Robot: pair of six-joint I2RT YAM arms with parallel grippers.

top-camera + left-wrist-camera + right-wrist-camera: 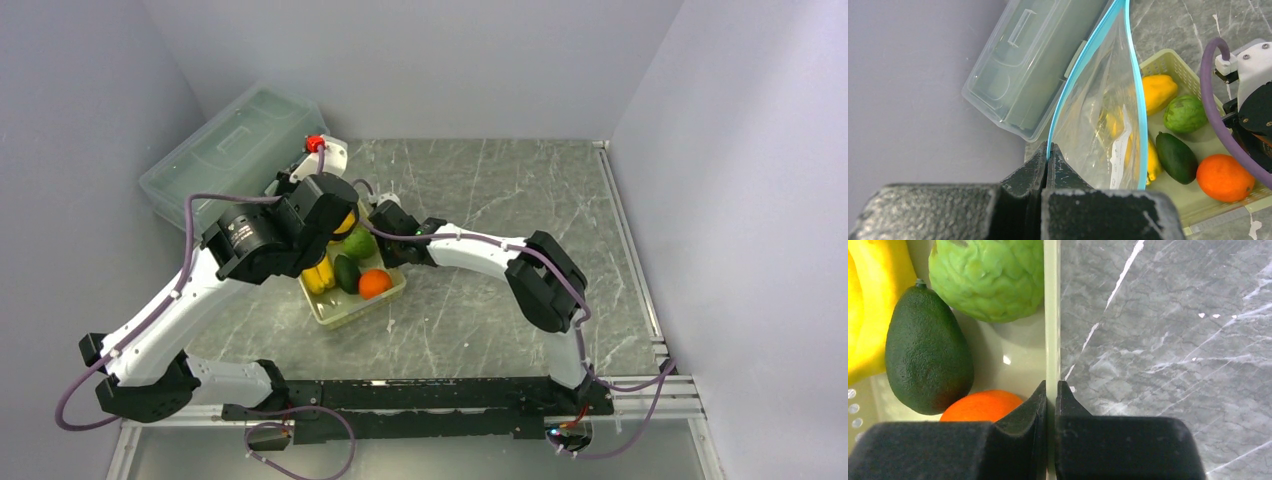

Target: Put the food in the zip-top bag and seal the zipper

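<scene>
Grey marble table [500, 180], pale walls [420, 60]; left end effector [1047, 155] pinching zipper [1145, 115], right end effector [1051, 390] apparently pinching basket [1051, 315] rim.

Grey marbled table [480, 300] carries a pale basket [342, 317] (food [375, 284] inside) and a lidded storage box [230, 150].

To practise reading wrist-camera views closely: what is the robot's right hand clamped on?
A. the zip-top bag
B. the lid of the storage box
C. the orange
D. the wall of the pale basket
D: in the right wrist view the right hand is shut on the thin upright wall of the basket, while the avocado and the orange lie inside it, ungripped.
</scene>
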